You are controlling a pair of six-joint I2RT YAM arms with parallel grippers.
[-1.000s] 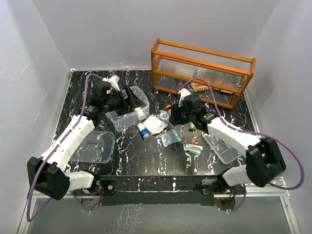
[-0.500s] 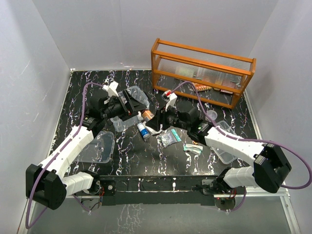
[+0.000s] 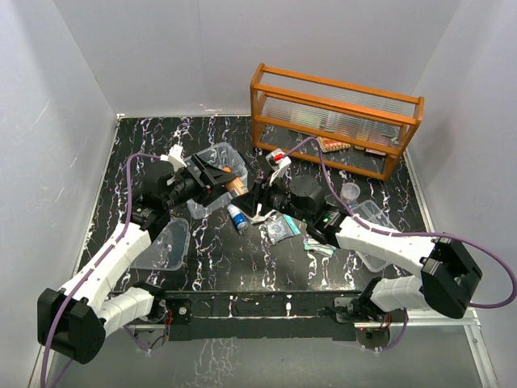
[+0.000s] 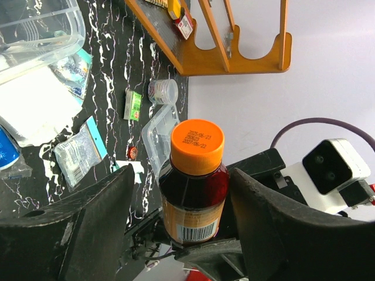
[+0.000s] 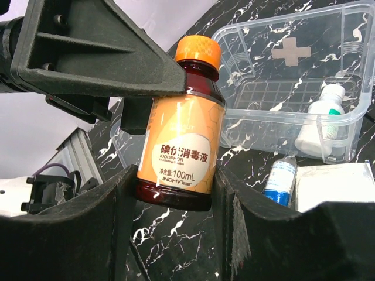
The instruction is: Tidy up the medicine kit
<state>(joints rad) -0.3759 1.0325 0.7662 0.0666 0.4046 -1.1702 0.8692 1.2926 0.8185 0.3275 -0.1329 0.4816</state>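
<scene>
The right gripper (image 5: 173,193) has the brown bottle (image 5: 183,126) pinched low on its body, orange cap up, label square to its camera, lifted off the table (image 3: 242,259). The left gripper (image 4: 183,187) is right in there too, fingers spread either side of the same bottle. One finger is up against it and there is a clear gap on the other side, so the left has no pinch.

Just behind the bottle sits the medicine kit (image 5: 275,23), left of centre on the table and open at the top, with the cross (image 5: 291,52) on its far wall. Inside it, a white bottle with a white cap (image 5: 319,126) stands in one corner. Just outside the kit's near wall lie a small blue-labelled bottle (image 5: 280,178) and a white packet (image 5: 337,178).

From above, a clear tub (image 3: 367,234) sits at the right and a clear tray (image 3: 166,242) at the left beside the left arm. The wooden rack (image 3: 335,113) stands at the back right with blister packs (image 3: 331,145) on its lower shelf.
</scene>
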